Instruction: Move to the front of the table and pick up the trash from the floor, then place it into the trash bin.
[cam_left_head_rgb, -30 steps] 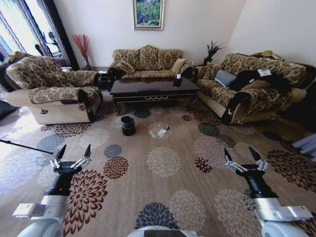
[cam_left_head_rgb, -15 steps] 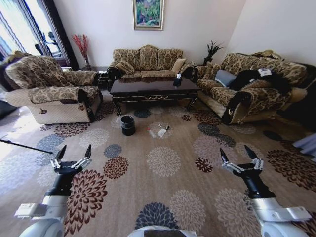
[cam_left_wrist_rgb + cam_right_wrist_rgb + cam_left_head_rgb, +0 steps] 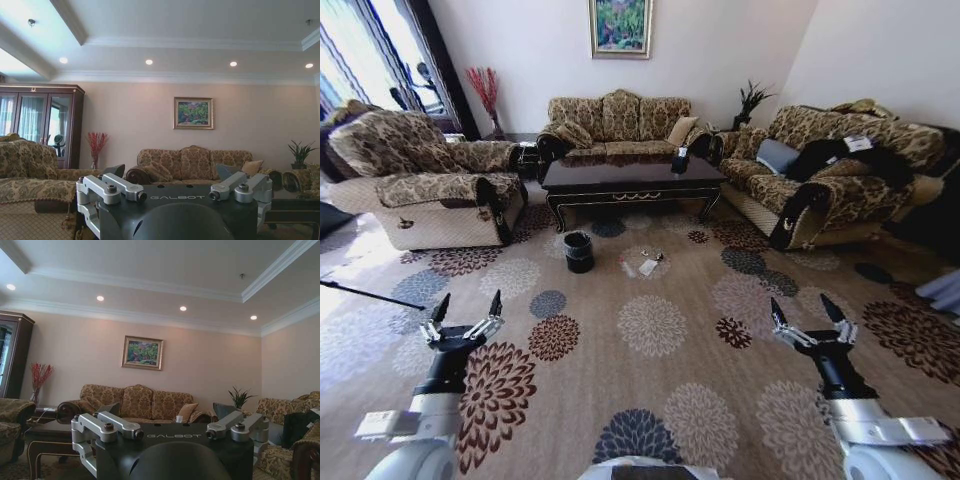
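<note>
Trash (image 3: 642, 266) lies scattered on the patterned carpet (image 3: 650, 330) just in front of the table (image 3: 632, 178): a white paper scrap, a slim bottle beside it and a few tiny dark bits. The trash bin (image 3: 579, 252) stands on the carpet just to the robot's left of the litter, near the table's front left leg. Both arms are held low and forward, well apart from all of this. The left gripper (image 3: 466, 311) hovers over the carpet with its fingers spread wide, nothing between them; the right gripper (image 3: 806, 314) hangs likewise on the other side, fingers also spread and empty. The litter sits far ahead, roughly between the two grippers
</note>
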